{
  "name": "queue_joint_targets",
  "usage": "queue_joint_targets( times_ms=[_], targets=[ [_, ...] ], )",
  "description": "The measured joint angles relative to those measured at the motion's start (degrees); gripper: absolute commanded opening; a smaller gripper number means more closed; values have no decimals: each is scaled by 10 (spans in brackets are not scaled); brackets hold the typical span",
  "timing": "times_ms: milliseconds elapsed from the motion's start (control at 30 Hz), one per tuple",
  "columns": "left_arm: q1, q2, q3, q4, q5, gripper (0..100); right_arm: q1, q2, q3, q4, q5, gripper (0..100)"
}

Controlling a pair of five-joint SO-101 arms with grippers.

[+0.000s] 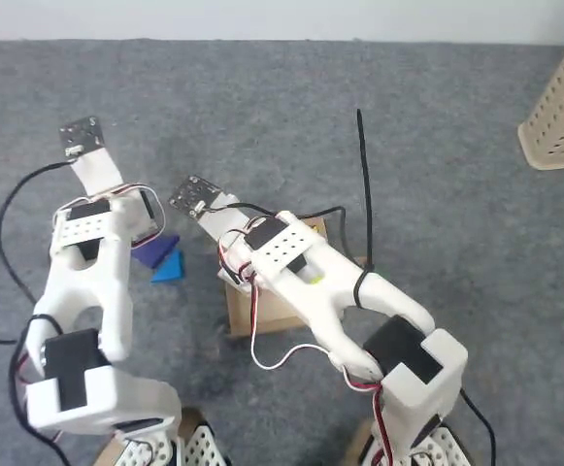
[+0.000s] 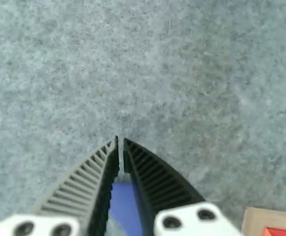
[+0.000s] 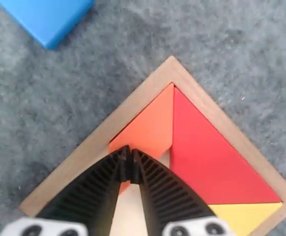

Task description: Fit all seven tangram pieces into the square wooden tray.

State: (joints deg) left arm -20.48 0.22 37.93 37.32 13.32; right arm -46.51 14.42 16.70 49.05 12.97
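The grey desk [image 1: 262,116] is covered with a carpet-like surface and carries everything. Two white arms stand on it side by side: the left arm [image 1: 92,282] bends over the left part, and the right arm [image 1: 330,282] reaches over the middle. At the far right edge stands a beige basket [image 1: 558,107] with many small holes.

The wooden tray [image 3: 133,106] lies under the right arm, which hides it for a large part in the high view. Inside the tray a red triangle [image 3: 206,152] lies along one side. An orange parallelogram [image 3: 150,128] touches it in the corner, and a yellow piece [image 3: 243,214] lies against the red one. Beside the orange parallelogram the tray floor is bare.

Outside the tray, between the two arms, a blue piece [image 1: 170,267] and a violet piece [image 1: 155,248] lie touching each other on the desk.

The right hand [image 3: 128,150] is closed with nothing in its grip. Its tips are at the edge of the orange parallelogram. The left hand [image 2: 119,142] is closed to a very thin gap over the desk. Through the gap a blue-violet colour shows; if the fingers touch that piece cannot be told.
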Motion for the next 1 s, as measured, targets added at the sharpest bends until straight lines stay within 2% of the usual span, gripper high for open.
queue_joint_targets(
  times_ms=[133, 333, 433, 567, 667, 733, 900, 1000],
  targets=[
    [0, 0, 0, 0, 0, 12, 0, -23, 1, 26, -35, 10],
    [0, 0, 0, 0, 0, 12, 33, -138, 1, 122, -38, 10],
    [0, 0, 0, 0, 0, 12, 84, -200, 1, 184, -39, 10],
    [0, 0, 0, 0, 0, 12, 192, -230, 1, 247, -39, 10],
    [0, 0, 0, 0, 0, 12, 273, -226, 10, 244, -39, 11],
    [0, 0, 0, 0, 0, 12, 298, -202, 33, 218, -59, 24],
    [0, 0, 0, 0, 0, 12, 295, -130, 55, 146, -159, 156],
    [0, 0, 0, 0, 0, 12, 283, -116, 56, 136, -200, 180]
  ],
)
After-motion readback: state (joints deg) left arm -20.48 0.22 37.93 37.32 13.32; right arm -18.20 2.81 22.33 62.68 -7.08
